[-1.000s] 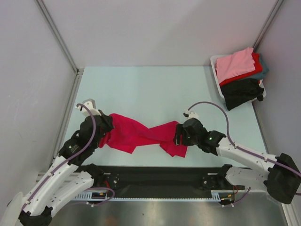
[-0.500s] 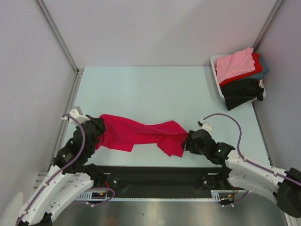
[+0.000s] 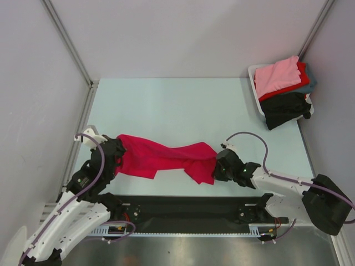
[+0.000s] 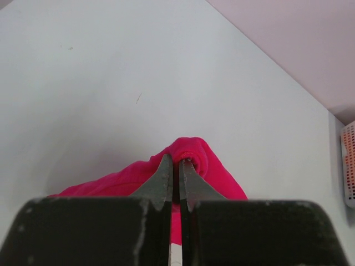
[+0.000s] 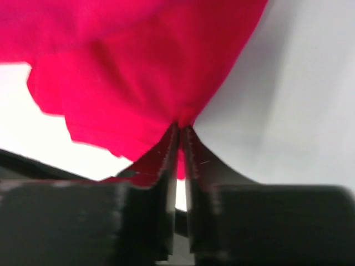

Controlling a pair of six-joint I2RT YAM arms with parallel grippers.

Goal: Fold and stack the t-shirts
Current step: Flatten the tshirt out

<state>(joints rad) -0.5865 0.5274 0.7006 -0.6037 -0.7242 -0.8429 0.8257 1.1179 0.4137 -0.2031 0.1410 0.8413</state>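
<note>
Jaws of our left gripper and right gripper each pinch shut on one end of the crimson t-shirt, which we see stretched between them along the table's near edge.

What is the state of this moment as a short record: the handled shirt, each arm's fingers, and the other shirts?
crimson t-shirt: bunched, unfolded, stretched sideways between the two arms
left fingers: shut on the shirt's left end
right fingers: shut on the shirt's right end
white basket: far right corner, holds the other shirts
pink t-shirt: top of the pile
black t-shirt: near side of the basket
</note>
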